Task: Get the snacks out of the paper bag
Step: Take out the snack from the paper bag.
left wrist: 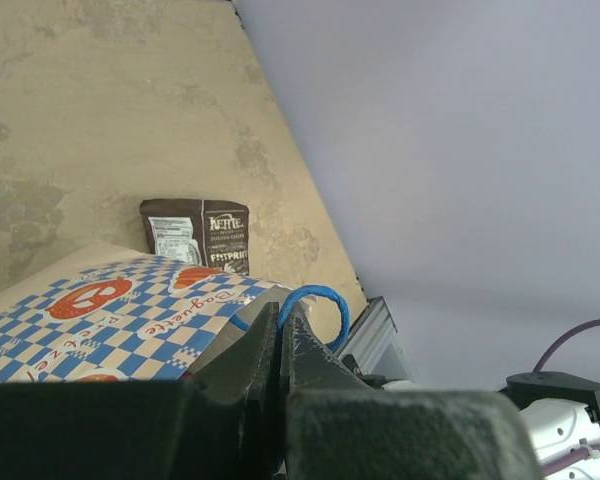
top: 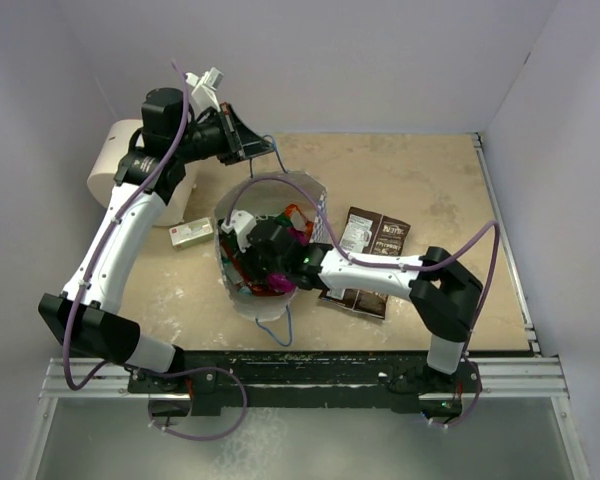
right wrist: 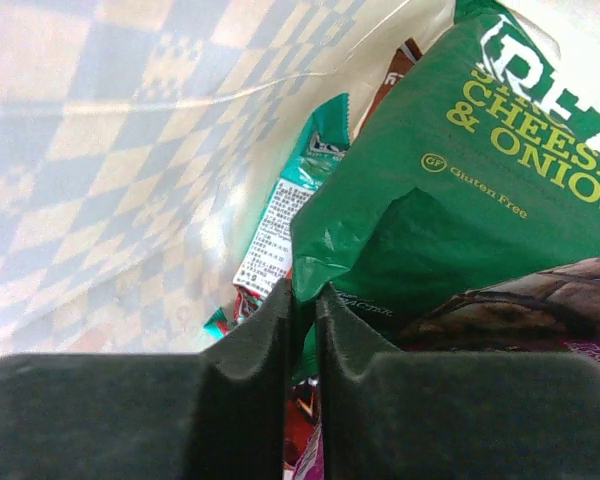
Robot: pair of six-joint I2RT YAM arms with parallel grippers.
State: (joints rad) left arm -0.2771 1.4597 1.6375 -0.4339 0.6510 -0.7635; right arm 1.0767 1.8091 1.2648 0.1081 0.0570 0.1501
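Observation:
The paper bag stands open in the middle of the table, white inside with a blue check print outside. My left gripper is above its far rim, shut on the bag's blue cord handle. My right gripper reaches down into the bag, and its jaws are shut on the lower corner of a green snack packet. Around it in the bag lie a teal packet, a dark brown one and a magenta one. One dark brown packet lies on the table right of the bag.
A big white cylinder stands at the back left behind the left arm. A small whitish box lies just left of the bag. Walls close the table on the left, back and right.

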